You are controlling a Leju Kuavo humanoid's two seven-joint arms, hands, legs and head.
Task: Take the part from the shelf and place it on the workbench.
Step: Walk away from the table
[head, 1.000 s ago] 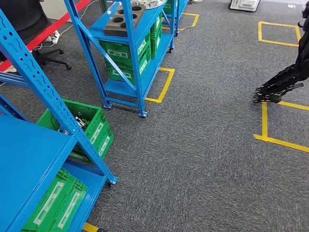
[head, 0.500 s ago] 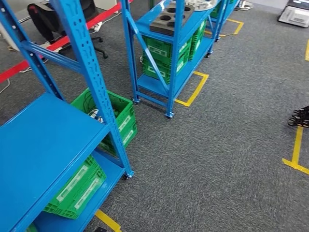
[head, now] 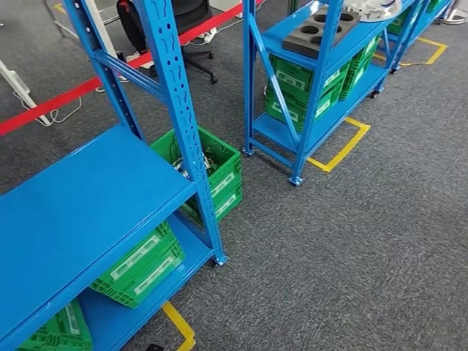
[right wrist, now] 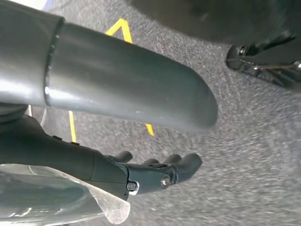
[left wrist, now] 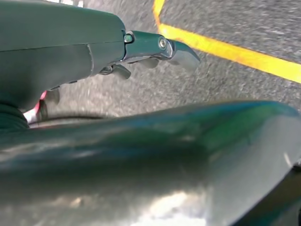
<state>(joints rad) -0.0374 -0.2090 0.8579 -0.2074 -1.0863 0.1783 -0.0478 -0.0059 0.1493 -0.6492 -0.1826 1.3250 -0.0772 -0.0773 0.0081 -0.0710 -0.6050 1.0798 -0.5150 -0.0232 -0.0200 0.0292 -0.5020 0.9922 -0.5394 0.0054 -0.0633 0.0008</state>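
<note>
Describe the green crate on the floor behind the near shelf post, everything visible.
The green crate is open-topped plastic with ribbed walls and pale label strips on its long side. It stands upright on the grey carpet, just behind the near blue shelf, whose perforated upright post crosses in front of it and hides part of it. Inside lie dark cables and some shiny metal pieces, too small to identify. Neither hand is near it.

Shelves [head: 99,194]: smooth painted blue metal | crates [head: 140,263]: ribbed green plastic | floor [head: 353,248]: rough grey carpet
</note>
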